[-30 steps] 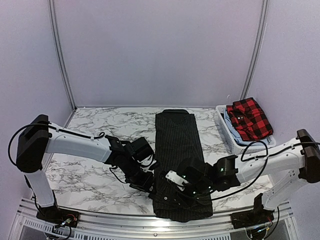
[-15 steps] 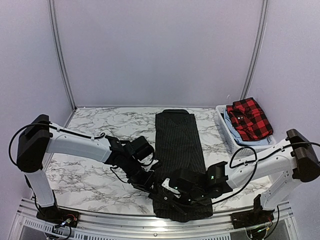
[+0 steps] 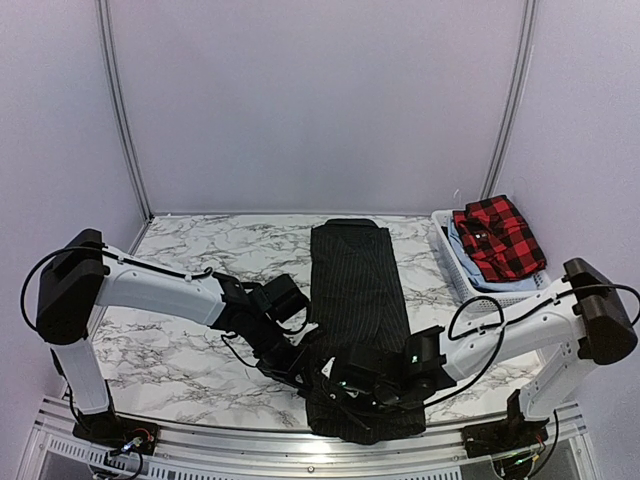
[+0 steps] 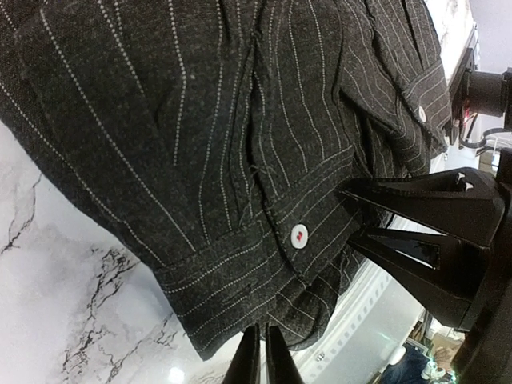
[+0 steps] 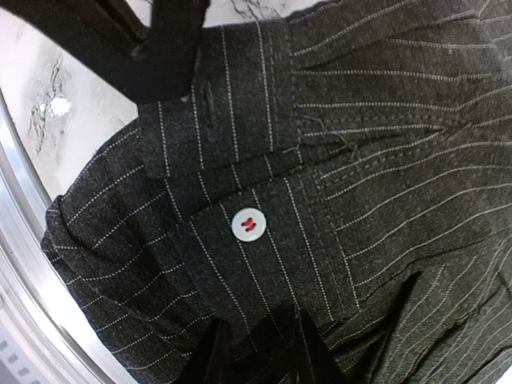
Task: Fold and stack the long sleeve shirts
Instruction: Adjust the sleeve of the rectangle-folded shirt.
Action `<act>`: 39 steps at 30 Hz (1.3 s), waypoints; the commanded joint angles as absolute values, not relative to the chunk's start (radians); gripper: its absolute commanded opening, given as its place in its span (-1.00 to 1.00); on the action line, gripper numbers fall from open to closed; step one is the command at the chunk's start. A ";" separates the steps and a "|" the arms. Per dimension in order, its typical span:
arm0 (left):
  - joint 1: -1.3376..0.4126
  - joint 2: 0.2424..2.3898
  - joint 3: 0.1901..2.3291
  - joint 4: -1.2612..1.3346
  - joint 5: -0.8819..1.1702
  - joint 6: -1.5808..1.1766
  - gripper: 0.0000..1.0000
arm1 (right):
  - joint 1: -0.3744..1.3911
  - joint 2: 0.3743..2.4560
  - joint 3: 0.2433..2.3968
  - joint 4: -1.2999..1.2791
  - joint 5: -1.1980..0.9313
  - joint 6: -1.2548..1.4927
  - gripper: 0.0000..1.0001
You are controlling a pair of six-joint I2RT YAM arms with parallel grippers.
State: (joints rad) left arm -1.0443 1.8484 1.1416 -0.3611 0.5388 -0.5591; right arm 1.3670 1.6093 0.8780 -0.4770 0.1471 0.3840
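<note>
The black pinstriped shirt [image 3: 352,290] lies lengthwise down the middle of the marble table, with its near end bunched. My left gripper [image 3: 300,366] is at the near left edge of that bunch. In the left wrist view its fingertips [image 4: 250,356] are pressed together at the cuff hem [image 4: 240,280], by a white button [image 4: 300,235]. My right gripper [image 3: 342,386] rests on the same bunch. Its fingers [image 5: 316,348] stand close together with cuff cloth [image 5: 264,264] between them. The red-and-black checked shirt [image 3: 497,238] lies folded in the basket.
The white lattice basket [image 3: 462,272] stands at the right edge of the table and also holds a pale blue garment. The table's metal front rail [image 3: 250,440] runs just below the shirt's near end. Both grippers are a few centimetres apart.
My right gripper has moved down toward the near end of the black shirt, with barely any shift sideways. The left arm has barely moved.
</note>
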 commanded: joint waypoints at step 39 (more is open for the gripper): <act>-0.754 1.979 1.411 -0.329 0.373 -0.503 -0.37 | 1.059 1.461 1.044 -0.577 0.194 0.400 0.14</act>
